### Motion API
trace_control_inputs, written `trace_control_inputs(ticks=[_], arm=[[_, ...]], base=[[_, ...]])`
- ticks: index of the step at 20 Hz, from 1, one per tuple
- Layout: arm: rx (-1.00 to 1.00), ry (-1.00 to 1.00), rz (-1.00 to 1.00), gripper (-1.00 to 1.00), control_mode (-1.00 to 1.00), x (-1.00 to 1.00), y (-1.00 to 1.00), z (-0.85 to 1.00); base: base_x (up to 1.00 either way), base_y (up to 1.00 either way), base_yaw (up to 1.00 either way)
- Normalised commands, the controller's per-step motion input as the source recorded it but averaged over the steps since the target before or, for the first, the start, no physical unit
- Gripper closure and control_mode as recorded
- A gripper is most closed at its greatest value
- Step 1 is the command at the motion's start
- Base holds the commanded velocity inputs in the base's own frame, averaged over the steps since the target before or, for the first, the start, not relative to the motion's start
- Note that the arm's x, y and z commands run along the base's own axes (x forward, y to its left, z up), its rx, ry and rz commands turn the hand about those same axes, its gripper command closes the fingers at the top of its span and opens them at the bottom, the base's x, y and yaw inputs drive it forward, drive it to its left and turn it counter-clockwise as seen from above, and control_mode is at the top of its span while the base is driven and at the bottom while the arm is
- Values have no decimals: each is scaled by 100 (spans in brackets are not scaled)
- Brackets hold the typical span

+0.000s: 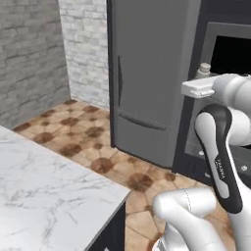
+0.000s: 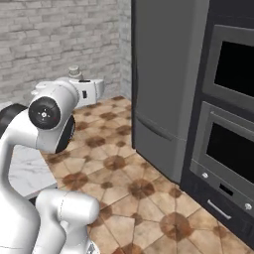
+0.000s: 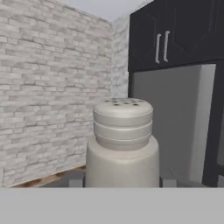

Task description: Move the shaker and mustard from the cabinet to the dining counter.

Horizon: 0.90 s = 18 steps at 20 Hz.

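Holding the shaker (image 3: pixel 122 144) in the gripper (image 3: pixel 122 183): jaws sit either side of its base in the hand view, closed on it, shaker upright with the perforated ribbed cap on top. In the left base view the shaker (image 1: pixel 204 70) pokes up above the white hand, in front of the dark oven column. In the right base view the shaker (image 2: pixel 74 72) sits on top of the hand, with the grey brick wall (image 2: pixel 59 44) behind it

Arm is folded high, hand raised over the tiled floor (image 2: pixel 139 188), well clear of any surface

Dining counter (image 1: pixel 44 196) fills the lower left of the left base view, marble top on a dark base; a corner of it shows in the right base view behind the arm (image 2: pixel 25 173). Shaker is up in the air, apart from the counter, off to its right in the left view

Grey fridge (image 1: pixel 147 73) stands straight ahead, ovens (image 2: pixel 230 124) to its right. Hand view looks past the shaker at the fridge and the black cabinet (image 3: pixel 175 35) above it, doors closed, two silver bar handles side by side
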Motion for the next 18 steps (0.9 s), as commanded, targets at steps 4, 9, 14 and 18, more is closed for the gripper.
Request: trace_control_inputs(ticks=[4, 9, 14, 18], arm=[[0, 0, 0, 100, 100, 0, 0, 0], [0, 0, 0, 100, 100, 0, 0, 0], [0, 0, 0, 100, 100, 0, 0, 0], [0, 0, 0, 100, 100, 0, 0, 0]], base=[[-18, 65, 43], [-34, 57, 35], [-100, -14, 40], [-78, 2, 59]])
